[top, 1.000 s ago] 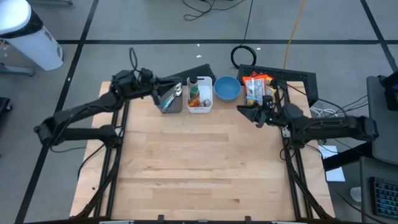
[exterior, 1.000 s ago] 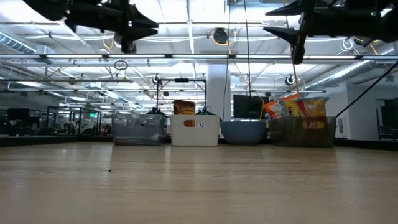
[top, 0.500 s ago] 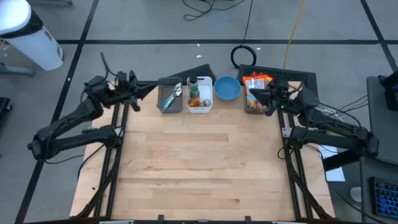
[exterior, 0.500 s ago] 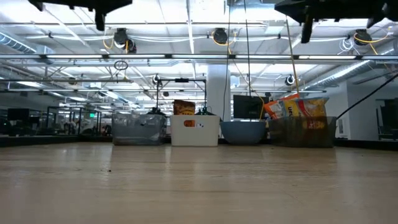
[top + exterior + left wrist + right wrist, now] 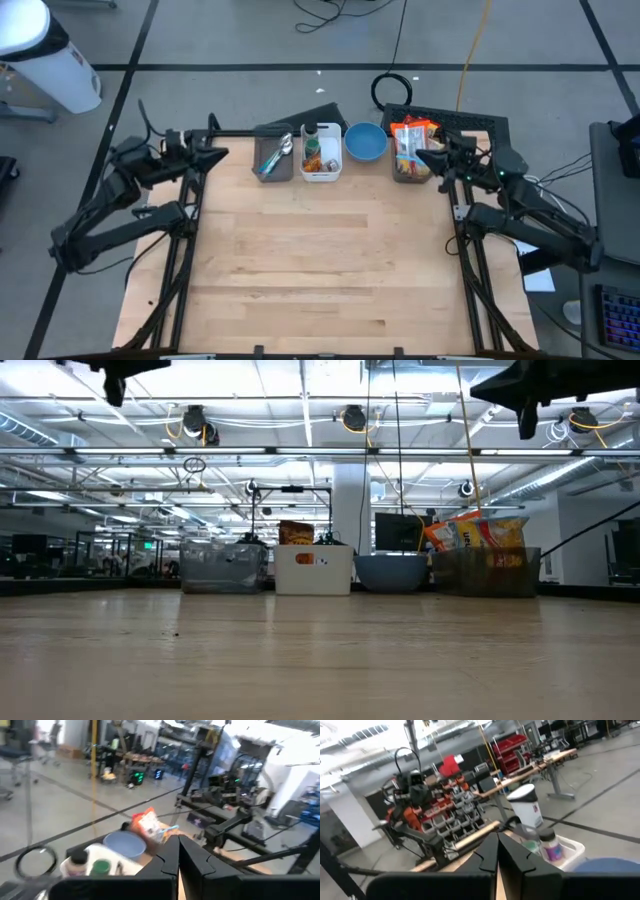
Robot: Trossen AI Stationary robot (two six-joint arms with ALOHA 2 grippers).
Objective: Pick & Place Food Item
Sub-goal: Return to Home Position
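Currently, the orange noodle pack (image 5: 409,134) stands in the right black plastic bin (image 5: 500,582) at the far edge of the wooden table (image 5: 320,270). The left gripper (image 5: 218,152) and right gripper (image 5: 420,158), both pressed together, should retract outward without dipping.

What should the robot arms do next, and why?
Probably fold both arms back to rest. The left gripper and right gripper are shut and empty, raised above the table. The noodle packs sit in the right black bin, a spoon in the left black bin, and nothing loose shows on the table.
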